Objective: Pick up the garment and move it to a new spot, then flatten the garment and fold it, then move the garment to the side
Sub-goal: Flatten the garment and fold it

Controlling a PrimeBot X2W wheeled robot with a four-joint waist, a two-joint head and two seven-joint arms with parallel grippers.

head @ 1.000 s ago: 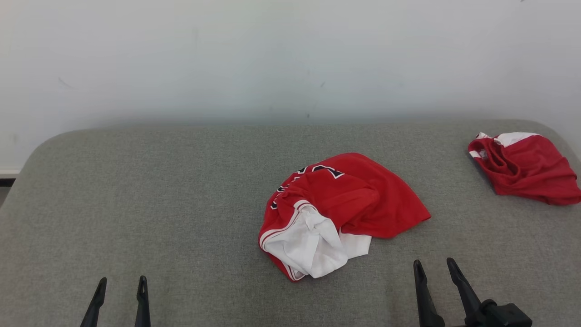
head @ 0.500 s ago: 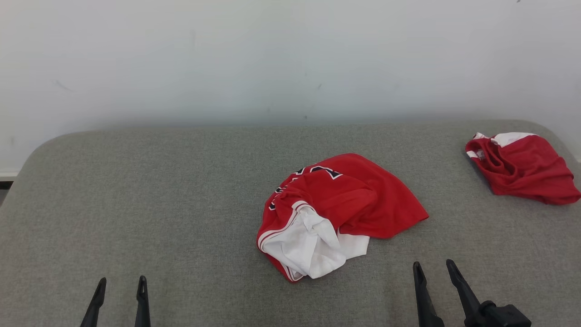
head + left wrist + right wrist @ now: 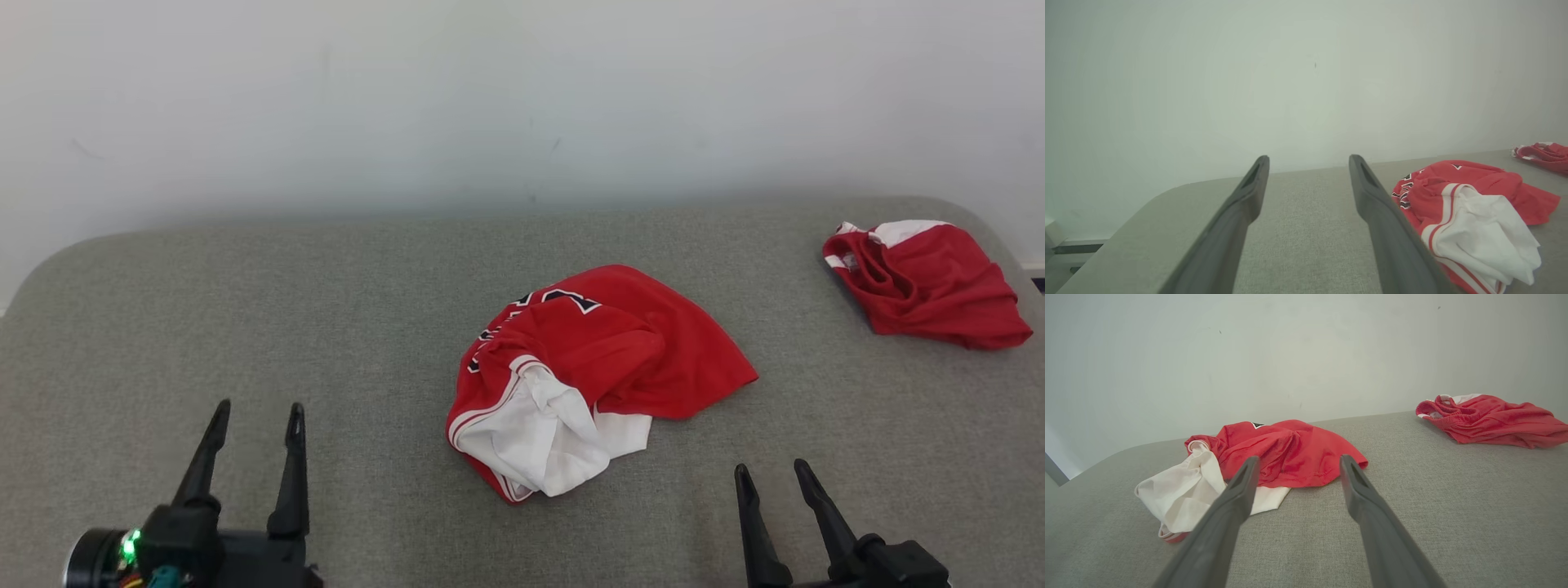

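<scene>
A red jersey (image 3: 629,351) lies bunched in a heap near the middle of a grey cushion (image 3: 245,310). Its white inside (image 3: 547,433) is turned out and spills toward the near edge, and part of a black number shows on the far fold. The cloth looks thin, light and limp: it should lift with little effort but will sag and unfold from whatever point is pinched, and may slip from a shallow hold. The likeliest holds are the striped trim (image 3: 490,412) along the heap's left, where the cloth is doubled, or the loose red hem (image 3: 727,380) lying flat at the right. A grab into the middle would probably catch several layers and make flattening harder. Near the heap's right side, the robot's right gripper (image 3: 771,467) hovers over the cushion with its two dark fingers spread wide and nothing between them. The left gripper (image 3: 259,406), well apart from the jersey on the other side, stands equally wide and empty. Neither touches the cloth; the pick-up has not yet begun. A second red garment (image 3: 922,286) sits crumpled at the far right corner of the cushion, well clear of the first, below a bare pale wall (image 3: 490,98).
</scene>
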